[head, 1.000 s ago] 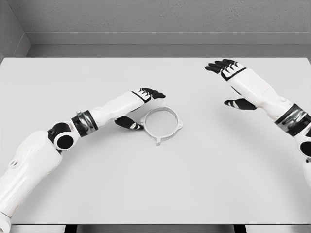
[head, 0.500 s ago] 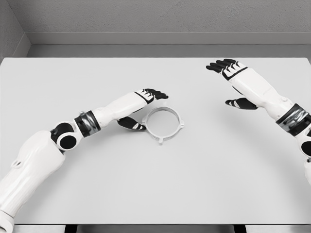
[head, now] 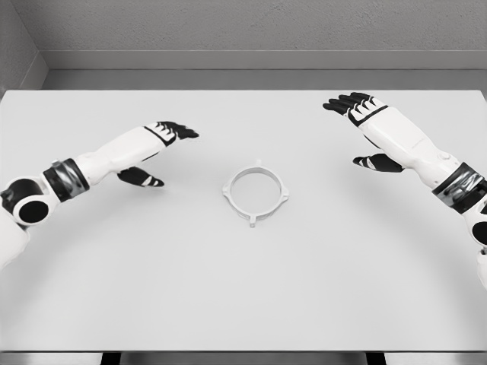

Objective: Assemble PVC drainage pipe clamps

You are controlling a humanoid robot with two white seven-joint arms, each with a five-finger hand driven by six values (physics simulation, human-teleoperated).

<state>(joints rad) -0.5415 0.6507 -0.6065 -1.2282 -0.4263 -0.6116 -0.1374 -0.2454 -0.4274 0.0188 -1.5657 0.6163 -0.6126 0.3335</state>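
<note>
The left hand [head: 156,150] is seen over the left part of the table [head: 152,274], its fingers spread and nothing grasped, well apart from the clamp [head: 256,195]. The clamp, a pale ring with small lugs on its rim, is laid flat near the middle of the table. The right hand [head: 364,129] is held over the far right part, fingers likewise spread and nothing gripped.

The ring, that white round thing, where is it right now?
In the head view the ring lies flat near the middle of the table, between the two hands and touching neither; the left hand is nearer than the right hand.
</note>
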